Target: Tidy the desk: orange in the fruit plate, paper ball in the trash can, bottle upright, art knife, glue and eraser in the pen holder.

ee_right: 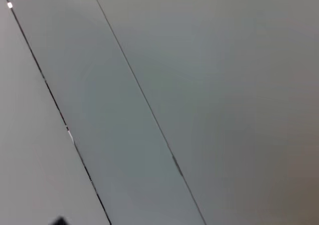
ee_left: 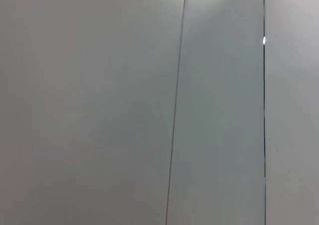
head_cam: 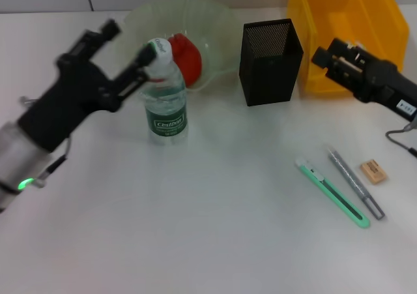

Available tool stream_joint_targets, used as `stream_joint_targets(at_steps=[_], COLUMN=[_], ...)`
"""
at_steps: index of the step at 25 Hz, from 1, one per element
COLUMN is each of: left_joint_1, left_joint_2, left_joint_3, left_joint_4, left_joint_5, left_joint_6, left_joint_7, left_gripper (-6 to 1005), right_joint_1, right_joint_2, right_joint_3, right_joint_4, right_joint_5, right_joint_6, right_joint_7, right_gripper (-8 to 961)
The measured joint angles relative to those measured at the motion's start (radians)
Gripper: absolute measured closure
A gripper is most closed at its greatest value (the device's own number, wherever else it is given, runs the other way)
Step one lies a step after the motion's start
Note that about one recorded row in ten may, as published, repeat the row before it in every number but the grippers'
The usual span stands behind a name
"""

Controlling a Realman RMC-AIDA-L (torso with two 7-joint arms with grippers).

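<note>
Left gripper [head_cam: 133,62] at bottle [head_cam: 165,92] neck; one finger by cap, other well off to side, so fingers spread, not squeezing. Bottle stands upright, just beside gripper, orange [head_cam: 185,59] in fruit plate [head_cam: 215,30] behind it. Right gripper [head_cam: 326,59] waits by yellow bin [head_cam: 345,33], fingers hard to tell. Art knife [head_cam: 332,193], glue [head_cam: 355,182], eraser [head_cam: 373,171] lie near its side, long ways slanting. Right arm nearer.

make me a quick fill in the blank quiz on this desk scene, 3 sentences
1. The water bottle stands ____ on the table, with the left gripper at its cap.
2. The orange lies in the ____.
3. The art knife, the glue stick and the eraser lie on the table, not in the black ____.

Missing words: upright; fruit plate; pen holder
</note>
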State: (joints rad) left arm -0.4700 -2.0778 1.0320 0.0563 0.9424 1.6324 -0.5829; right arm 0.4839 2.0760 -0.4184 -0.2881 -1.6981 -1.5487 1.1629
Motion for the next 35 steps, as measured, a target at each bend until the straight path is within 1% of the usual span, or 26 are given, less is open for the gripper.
stream_joint_targets(at_steps=[2, 3, 4, 5, 7, 8, 9, 10, 13, 15, 16, 18, 19, 20, 23, 24, 25, 26, 29, 31, 35], left_joint_1=[0.042, 0.069, 0.086, 0.115, 0.159, 0.172, 0.187, 0.193, 0.200, 0.203, 0.203, 0.204, 0.204, 0.203, 0.197, 0.195, 0.193, 0.192, 0.192, 0.192, 0.193], left_joint_2=[0.007, 0.011, 0.014, 0.022, 0.037, 0.048, 0.065, 0.078, 0.100, 0.105, 0.105, 0.103, 0.101, 0.099, 0.097, 0.097, 0.097, 0.097, 0.097, 0.097, 0.097], left_joint_3=[-0.010, -0.005, 0.001, 0.015, 0.039, 0.045, 0.051, 0.053, 0.054, 0.051, 0.048, 0.046, 0.046, 0.046, 0.048, 0.050, 0.052, 0.052, 0.050, 0.048, 0.051], left_joint_4=[0.030, 0.059, 0.080, 0.120, 0.187, 0.209, 0.234, 0.245, 0.251, 0.252, 0.252, 0.253, 0.253, 0.253, 0.254, 0.254, 0.256, 0.257, 0.260, 0.260, 0.262], left_joint_5=[0.001, 0.008, 0.012, 0.030, 0.074, 0.106, 0.165, 0.207, 0.291, 0.312, 0.316, 0.320, 0.321, 0.322, 0.322, 0.322, 0.322, 0.322, 0.323, 0.323, 0.326], left_joint_6=[0.060, 0.088, 0.098, 0.109, 0.112, 0.111, 0.111, 0.113, 0.112, 0.100, 0.093, 0.081, 0.076, 0.070, 0.053, 0.051, 0.050, 0.050, 0.049, 0.048, 0.042], left_joint_7=[-0.020, -0.044, -0.058, -0.094, -0.147, -0.165, -0.183, -0.189, -0.192, -0.197, -0.201, -0.207, -0.208, -0.209, -0.226, -0.234, -0.241, -0.242, -0.245, -0.245, -0.245], left_gripper=[260, 251, 242, 233, 216, 218, 219, 221, 225, 224, 224, 223, 223, 223, 224, 224, 224, 224, 225, 225, 225], right_joint_1=[0.002, 0.002, 0.002, 0.002, 0.002, 0.003, 0.007, 0.007, 0.036, 0.063, 0.079, 0.104, 0.120, 0.120, 0.137, 0.142, 0.142, 0.141, 0.127, 0.116, 0.113], right_joint_2=[-0.003, -0.004, -0.006, -0.006, -0.011, -0.016, -0.023, -0.023, -0.027, -0.026, -0.021, -0.009, 0.001, 0.001, 0.004, 0.006, 0.006, 0.008, 0.010, 0.011, 0.011], right_joint_3=[-0.006, -0.015, -0.054, -0.054, -0.119, -0.165, -0.233, -0.233, -0.345, -0.415, -0.461, -0.547, -0.648, -0.648, -0.777, -0.858, -0.858, -0.894, -1.013, -1.070, -1.135], right_joint_4=[-0.044, -0.088, -0.213, -0.213, -0.374, -0.495, -0.687, -0.687, -0.992, -1.140, -1.216, -1.323, -1.402, -1.402, -1.433, -1.416, -1.416, -1.401, -1.322, -1.269, -1.152], right_joint_5=[-0.001, -0.010, -0.049, -0.049, -0.125, -0.181, -0.276, -0.276, -0.460, -0.573, -0.628, -0.716, -0.802, -0.802, -0.911, -0.950, -0.950, -0.964, -1.001, -1.008, -1.003], right_joint_6=[-0.005, -0.009, -0.021, -0.021, -0.049, -0.079, -0.138, -0.138, -0.251, -0.318, -0.353, -0.402, -0.419, -0.419, -0.416, -0.399, -0.399, -0.387, -0.305, -0.235, -0.096], right_joint_7=[0.030, 0.066, 0.169, 0.169, 0.319, 0.422, 0.588, 0.588, 0.858, 0.999, 1.057, 1.151, 1.250, 1.250, 1.388, 1.458, 1.458, 1.481, 1.522, 1.541, 1.571], right_gripper=[308, 308, 308, 308, 307, 307, 307, 307, 308, 308, 308, 308, 308, 309, 309, 309, 309, 308, 307, 309, 314])
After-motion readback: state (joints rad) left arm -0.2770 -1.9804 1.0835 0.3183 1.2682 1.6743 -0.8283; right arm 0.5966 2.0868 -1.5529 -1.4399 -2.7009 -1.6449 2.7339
